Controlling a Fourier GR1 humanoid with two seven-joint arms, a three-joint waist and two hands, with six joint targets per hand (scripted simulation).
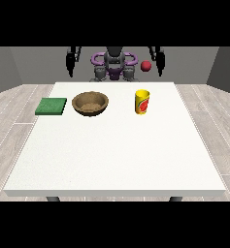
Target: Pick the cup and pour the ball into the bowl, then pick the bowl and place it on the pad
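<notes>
The tall yellow cup (142,101) with a red mark on its side stands upright on the large white table (116,155), right of centre and towards the robot's edge. A small red ball (145,66) shows above and behind the cup, in the air near the table's far edge, apart from the cup. Left of the cup, well apart, sits the round brown wooden bowl (90,103), upright. Just beside the bowl, further left, the flat green square pad (51,106) lies on the table. Behind the table, the hand at the view's right (159,60) and the hand at the view's left (71,60) hang downward above the far edge, touching nothing; whether their fingers are apart or together I cannot tell.
</notes>
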